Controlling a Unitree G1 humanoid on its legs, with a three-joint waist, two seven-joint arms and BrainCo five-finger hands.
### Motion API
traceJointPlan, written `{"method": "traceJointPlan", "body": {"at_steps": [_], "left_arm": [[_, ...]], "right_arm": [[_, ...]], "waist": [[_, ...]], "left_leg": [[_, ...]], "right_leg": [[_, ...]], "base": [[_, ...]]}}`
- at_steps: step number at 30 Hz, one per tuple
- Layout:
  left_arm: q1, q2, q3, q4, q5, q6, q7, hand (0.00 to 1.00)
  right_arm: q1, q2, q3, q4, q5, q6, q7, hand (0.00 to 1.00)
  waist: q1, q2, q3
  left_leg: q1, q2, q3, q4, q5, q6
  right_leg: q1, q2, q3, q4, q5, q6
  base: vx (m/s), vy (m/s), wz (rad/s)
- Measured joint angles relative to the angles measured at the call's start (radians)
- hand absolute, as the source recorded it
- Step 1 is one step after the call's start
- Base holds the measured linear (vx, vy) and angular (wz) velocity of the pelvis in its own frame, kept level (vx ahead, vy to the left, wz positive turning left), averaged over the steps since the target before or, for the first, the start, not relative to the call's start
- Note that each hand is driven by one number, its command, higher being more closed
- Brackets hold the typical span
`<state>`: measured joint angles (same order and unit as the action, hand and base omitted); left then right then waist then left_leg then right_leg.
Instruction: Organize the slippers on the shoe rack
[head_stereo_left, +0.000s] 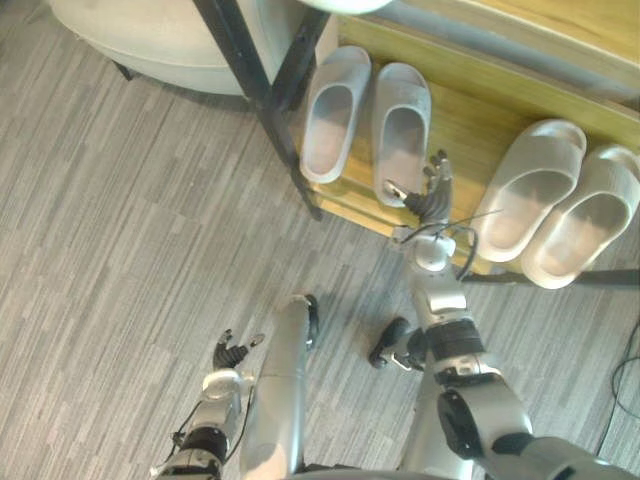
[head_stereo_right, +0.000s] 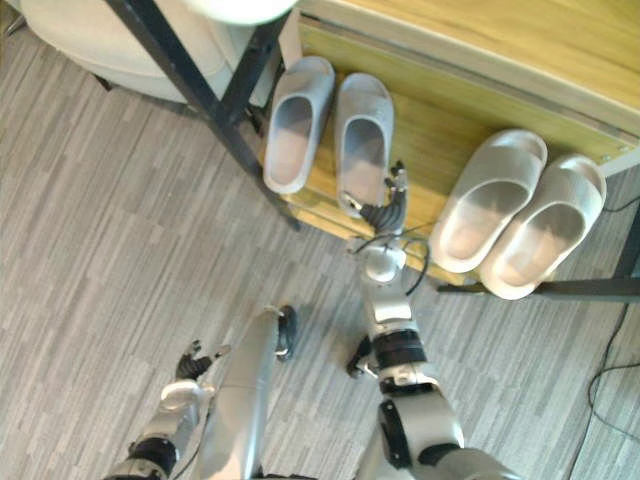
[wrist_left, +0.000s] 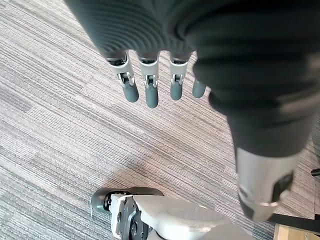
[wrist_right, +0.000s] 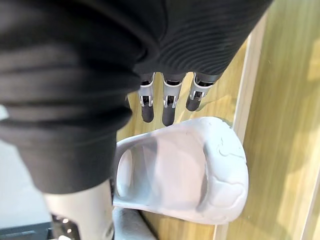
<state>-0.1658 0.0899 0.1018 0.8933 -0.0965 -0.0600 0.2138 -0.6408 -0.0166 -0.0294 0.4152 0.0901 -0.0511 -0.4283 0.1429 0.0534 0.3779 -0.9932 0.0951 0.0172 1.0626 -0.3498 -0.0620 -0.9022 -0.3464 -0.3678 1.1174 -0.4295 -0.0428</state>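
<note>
Left eye view, container: we list one wooden shoe rack. Its low shelf holds four slippers, toes inward.
Contents, left side: left grey slipper and right grey slipper, side by side and roughly parallel.
Contents, right side: pale pair, angled, heels at the shelf's front edge.
Right hand: fingers straight and slightly spread, holding nothing, just beside the right grey slipper's heel. We cannot tell whether they touch it.
Left hand: relaxed and empty, low over the carpet.
Step in hand: in our judgement, squaring up the right grey slipper.
Method: we would push flat-fingered at the heel, gently, keeping it parallel to its mate and clear of the pale pair.
</note>
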Motion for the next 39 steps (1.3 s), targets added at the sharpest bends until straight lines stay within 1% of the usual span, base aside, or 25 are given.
{"method": "traceJointPlan", "body": {"at_steps": [2,4,7,13,16,18,24,28,31,32,33,36,38,39], "left_arm": [[0.000,0.000,0.001,0.000,0.000,0.000,0.000,0.00],[0.000,-0.007,0.026,0.000,0.012,0.000,-0.001,0.00],[0.000,-0.008,0.038,0.000,0.016,0.000,-0.001,0.00],[0.000,-0.008,0.039,0.000,0.016,0.000,-0.001,0.00],[-0.003,-0.005,0.048,-0.001,0.017,-0.001,-0.001,0.00],[-0.006,-0.006,0.062,-0.001,0.017,-0.001,0.000,0.00],[-0.009,-0.006,0.066,-0.001,0.017,0.000,0.001,0.00],[-0.009,-0.007,0.076,0.000,0.017,0.001,0.001,0.00],[-0.005,-0.004,0.078,0.001,0.018,0.004,0.001,0.00],[0.000,-0.002,0.078,0.000,0.024,0.004,0.001,0.00],[0.006,-0.001,0.078,-0.001,0.027,0.004,0.001,0.00],[0.033,0.003,0.076,-0.002,0.031,0.003,-0.001,0.00],[0.050,0.004,0.074,-0.002,0.035,0.002,-0.002,0.00],[0.066,0.009,0.074,0.000,0.036,0.002,-0.003,0.00]], "right_arm": [[0.000,0.000,0.004,0.007,0.003,-0.007,0.013,0.00],[-0.014,0.002,0.015,0.032,0.030,-0.021,0.028,0.00],[-0.025,0.005,0.044,0.044,0.032,-0.021,0.033,0.00],[-0.067,0.014,0.050,0.091,0.042,-0.021,0.036,0.00],[-0.093,0.016,0.088,0.117,0.071,-0.021,0.041,0.00],[-0.104,0.017,0.090,0.126,0.088,-0.020,0.041,0.00],[-0.120,0.016,0.090,0.138,0.128,-0.020,0.046,0.00],[-0.127,0.014,0.089,0.152,0.128,-0.020,0.057,0.00],[-0.122,0.004,0.092,0.152,0.122,-0.016,0.073,0.00],[-0.117,-0.001,0.092,0.152,0.104,-0.016,0.079,0.00],[-0.104,-0.009,0.092,0.145,0.103,-0.016,0.086,0.00],[-0.022,-0.038,0.101,0.101,0.059,-0.009,0.102,0.00],[0.034,-0.073,0.115,0.056,0.027,-0.005,0.107,0.00],[0.083,-0.097,0.121,0.014,-0.002,-0.003,0.118,0.00]], "waist": [[0.000,0.000,0.000],[-0.002,-0.003,0.001],[-0.007,-0.006,0.002],[-0.010,-0.007,0.003],[-0.011,-0.019,0.007],[-0.011,-0.028,0.009],[-0.012,-0.030,0.009],[-0.015,-0.034,0.007],[-0.019,-0.036,0.008],[-0.022,-0.037,0.008],[-0.023,-0.039,0.007],[-0.037,-0.041,0.006],[-0.043,-0.043,0.004],[-0.051,-0.047,0.002]], "left_leg": [[0.000,0.000,-0.001,-0.002,0.001,-0.001],[0.000,-0.001,-0.002,-0.004,0.004,-0.003],[-0.001,-0.002,-0.005,-0.011,0.010,-0.005],[-0.002,-0.004,-0.012,-0.019,0.021,-0.012],[-0.002,-0.005,-0.016,-0.032,0.030,-0.019],[-0.004,-0.004,-0.020,-0.034,0.035,-0.024],[-0.010,-0.004,-0.029,-0.034,0.043,-0.025],[-0.007,0.000,-0.028,-0.034,0.045,-0.026],[0.030,0.009,-0.025,-0.052,0.047,-0.027],[0.064,0.014,-0.016,-0.074,0.051,-0.022],[0.092,0.018,-0.006,-0.097,0.054,-0.020],[0.180,0.020,0.016,-0.176,0.074,-0.008],[0.224,0.026,0.031,-0.218,0.081,-0.002],[0.265,0.033,0.050,-0.254,0.091,0.002]], "right_leg": [[0.000,0.000,-0.001,0.000,0.000,0.000],[0.000,0.000,-0.002,-0.001,0.000,0.000],[0.000,0.000,-0.006,-0.004,0.000,0.000],[0.000,0.000,-0.012,-0.004,0.000,0.000],[0.000,0.000,-0.019,-0.008,-0.001,0.001],[0.000,0.001,-0.025,-0.007,-0.001,0.002],[0.000,0.002,-0.035,-0.007,0.000,0.000],[0.003,0.006,-0.034,-0.009,0.001,-0.001],[0.039,0.021,-0.035,-0.037,0.010,-0.009],[0.070,0.024,-0.039,-0.061,0.027,-0.027],[0.093,0.029,-0.039,-0.084,0.038,-0.028],[0.170,0.041,-0.039,-0.164,0.068,-0.020],[0.211,0.051,-0.040,-0.210,0.086,-0.014],[0.247,0.057,-0.041,-0.248,0.101,-0.007]], "base": [[-0.01,-0.040,0.01],[-0.02,-0.043,0.01],[-0.02,-0.048,0.03],[-0.02,-0.045,0.03],[-0.04,-0.059,0.04],[-0.04,-0.060,0.04],[-0.03,-0.034,0.03],[-0.02,-0.023,-0.02],[0.00,-0.025,-0.08],[0.01,-0.005,-0.14],[0.02,-0.003,-0.16],[0.04,0.002,-0.07],[0.04,0.005,-0.07],[0.04,0.010,-0.07]]}}
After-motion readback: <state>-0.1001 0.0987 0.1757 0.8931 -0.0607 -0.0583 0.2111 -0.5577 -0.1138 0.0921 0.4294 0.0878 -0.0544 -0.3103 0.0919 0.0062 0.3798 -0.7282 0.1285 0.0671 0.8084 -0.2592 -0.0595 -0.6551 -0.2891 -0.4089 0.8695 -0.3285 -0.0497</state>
